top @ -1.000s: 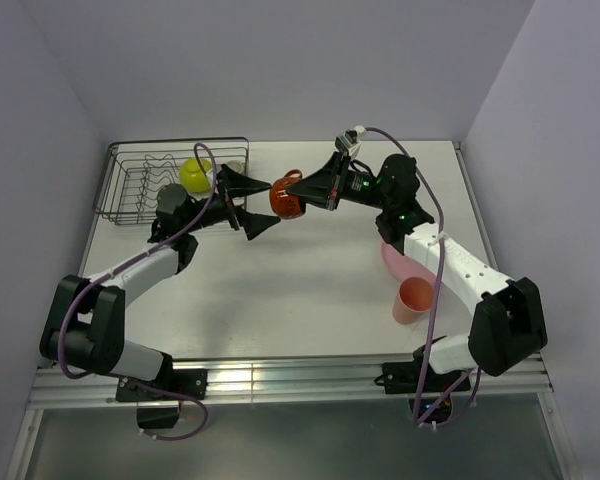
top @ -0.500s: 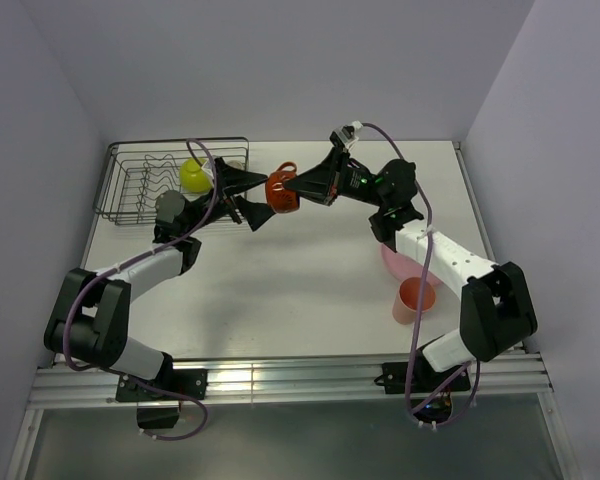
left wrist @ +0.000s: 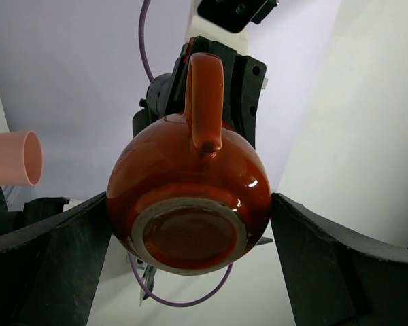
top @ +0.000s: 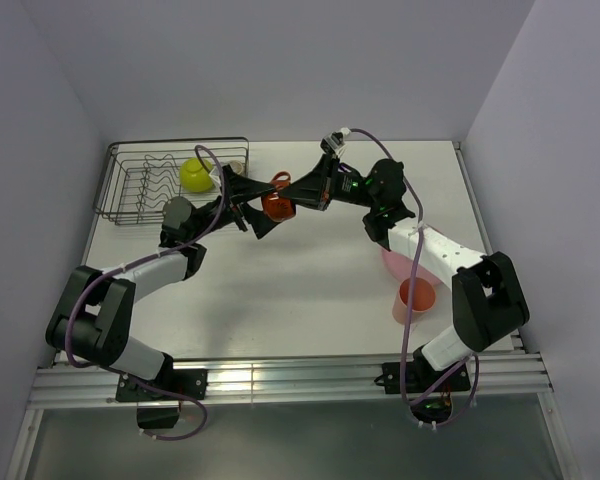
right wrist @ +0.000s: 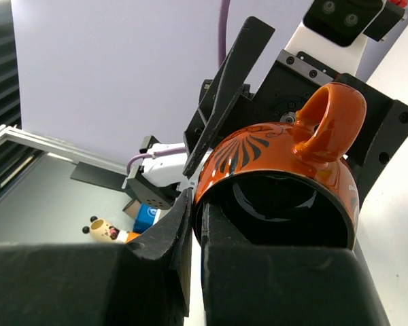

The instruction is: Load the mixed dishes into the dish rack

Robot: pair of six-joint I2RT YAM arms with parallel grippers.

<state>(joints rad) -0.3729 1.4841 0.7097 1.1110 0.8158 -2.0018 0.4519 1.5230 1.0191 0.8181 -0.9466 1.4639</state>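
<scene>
My right gripper (top: 294, 191) is shut on the rim of the small orange-red mug (top: 279, 208), held in the air right of the dish rack (top: 130, 190). In the right wrist view one finger of the gripper (right wrist: 197, 217) is inside the mug (right wrist: 279, 170) and one outside. My left gripper (top: 263, 206) is open, and its jaws stand on either side of the mug. The left wrist view shows the mug's base (left wrist: 190, 234) between the fingers (left wrist: 47, 258), handle up. A lime-green bowl (top: 194, 174) sits in the rack. The pink plate (top: 392, 262) and salmon-pink cup (top: 415, 298) lie at the right.
The rack stands at the table's back left corner against the wall. The salmon-pink cup (left wrist: 10, 157) also shows at the left edge of the left wrist view. Purple cables loop over both arms.
The right arm has carried the mug leftward and a little down, and the left gripper has come up to it. The open left jaws now straddle the mug.
</scene>
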